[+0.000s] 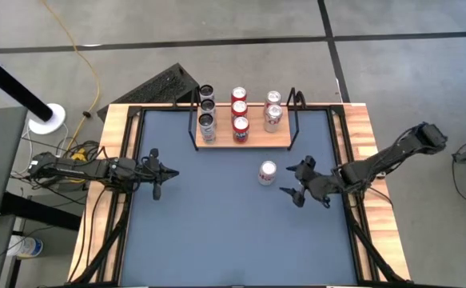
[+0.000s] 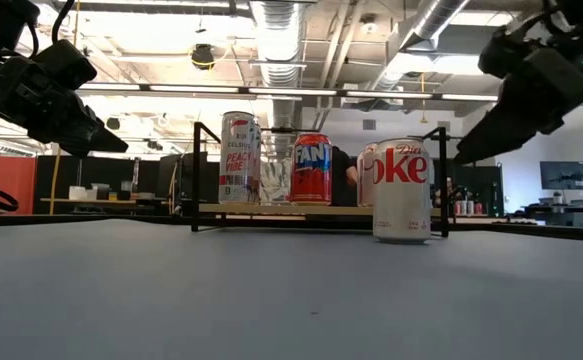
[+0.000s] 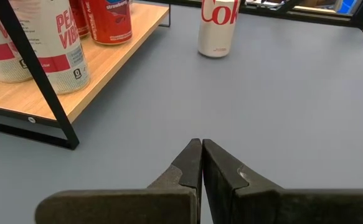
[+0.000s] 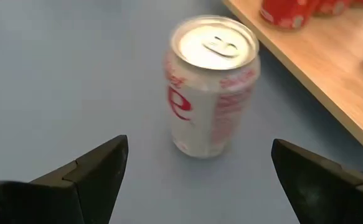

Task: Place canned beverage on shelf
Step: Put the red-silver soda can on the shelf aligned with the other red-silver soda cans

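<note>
Blue worktop (image 1: 217,232) carries shelf (image 1: 276,142) at far edge, loaded with cans; one Coke can (image 1: 268,173) upright just before it.

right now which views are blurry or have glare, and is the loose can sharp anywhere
Low view: the Diet Coke can is sharp, with bright ceiling lights glaring behind it and both arms dark against them. Right wrist view: the can is soft and smeared, and the open right gripper is sharp. Left wrist view: crisp, evenly lit, the shelf and shut left gripper clear.
</note>
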`<state>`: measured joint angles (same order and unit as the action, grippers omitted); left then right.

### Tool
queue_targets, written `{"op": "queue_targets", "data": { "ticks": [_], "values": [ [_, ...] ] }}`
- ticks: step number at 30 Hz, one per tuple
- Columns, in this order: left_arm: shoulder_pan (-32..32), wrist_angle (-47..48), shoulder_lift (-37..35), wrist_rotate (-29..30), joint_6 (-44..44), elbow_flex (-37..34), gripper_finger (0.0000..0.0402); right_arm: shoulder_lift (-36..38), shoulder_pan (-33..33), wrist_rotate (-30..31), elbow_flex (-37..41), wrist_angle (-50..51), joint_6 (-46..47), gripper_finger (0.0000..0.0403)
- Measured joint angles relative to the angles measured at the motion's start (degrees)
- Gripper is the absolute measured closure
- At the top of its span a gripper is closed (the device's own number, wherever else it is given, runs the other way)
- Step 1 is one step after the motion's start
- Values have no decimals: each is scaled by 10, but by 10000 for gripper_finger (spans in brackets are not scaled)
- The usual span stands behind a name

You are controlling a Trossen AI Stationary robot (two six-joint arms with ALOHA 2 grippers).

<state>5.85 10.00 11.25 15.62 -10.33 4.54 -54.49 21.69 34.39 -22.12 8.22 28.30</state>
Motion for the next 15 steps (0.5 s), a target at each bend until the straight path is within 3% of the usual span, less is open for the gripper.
{"op": "queue_targets", "data": {
  "ticks": [9,15],
  "values": [
    [0,0,0,0,0,0,401,-42,59,95,51,-170,-69,17],
    [0,0,0,0,0,0,401,-97,61,111,56,-261,-89,17]
  ]
}}
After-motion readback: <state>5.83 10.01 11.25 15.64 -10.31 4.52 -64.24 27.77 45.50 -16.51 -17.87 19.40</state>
